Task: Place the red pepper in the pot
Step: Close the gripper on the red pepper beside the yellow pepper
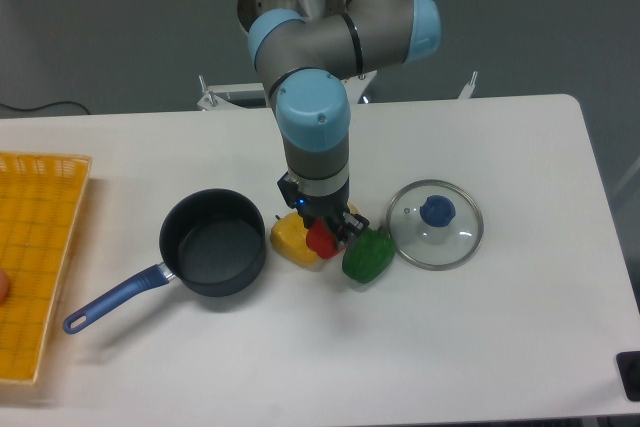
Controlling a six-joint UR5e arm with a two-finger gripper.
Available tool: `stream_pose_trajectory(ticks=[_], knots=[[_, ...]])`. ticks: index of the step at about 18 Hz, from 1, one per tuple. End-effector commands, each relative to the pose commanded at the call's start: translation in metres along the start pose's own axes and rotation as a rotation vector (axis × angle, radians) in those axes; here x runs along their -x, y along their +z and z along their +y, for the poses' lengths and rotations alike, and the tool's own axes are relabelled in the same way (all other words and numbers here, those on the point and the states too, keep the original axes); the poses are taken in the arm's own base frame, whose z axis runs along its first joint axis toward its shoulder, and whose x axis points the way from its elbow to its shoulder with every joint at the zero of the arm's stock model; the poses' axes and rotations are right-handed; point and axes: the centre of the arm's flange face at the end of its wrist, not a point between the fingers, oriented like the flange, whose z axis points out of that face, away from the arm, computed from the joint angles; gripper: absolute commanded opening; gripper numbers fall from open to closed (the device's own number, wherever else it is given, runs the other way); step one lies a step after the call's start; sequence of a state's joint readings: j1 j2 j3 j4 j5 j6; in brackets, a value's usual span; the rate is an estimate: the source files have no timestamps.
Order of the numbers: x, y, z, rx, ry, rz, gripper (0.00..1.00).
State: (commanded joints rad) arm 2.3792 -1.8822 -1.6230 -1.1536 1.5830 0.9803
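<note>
The red pepper (pixel 320 241) sits between a yellow pepper (pixel 291 240) and a green pepper (pixel 367 256) at the middle of the table. My gripper (pixel 324 230) points straight down over the red pepper, with its dark fingers close against both sides and its upper part hidden by them. The jaws look closed on it, and it is still low, at table level. The pot (pixel 213 242) is a dark round saucepan with a long blue handle (pixel 110 301). It stands empty just left of the yellow pepper.
A round glass lid with a blue knob (pixel 435 223) lies right of the green pepper. A yellow basket (pixel 35 257) stands at the left table edge. The arm rises from the table's far middle.
</note>
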Motion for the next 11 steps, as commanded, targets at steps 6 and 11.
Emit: stream_pose_trajectory(ticks=[6, 11], knots=[[-0.002, -0.002, -0.001, -0.01, -0.014, 0.005, 0.55], [-0.01, 0.003, -0.006, -0.002, -0.011, 0.005, 0.55]])
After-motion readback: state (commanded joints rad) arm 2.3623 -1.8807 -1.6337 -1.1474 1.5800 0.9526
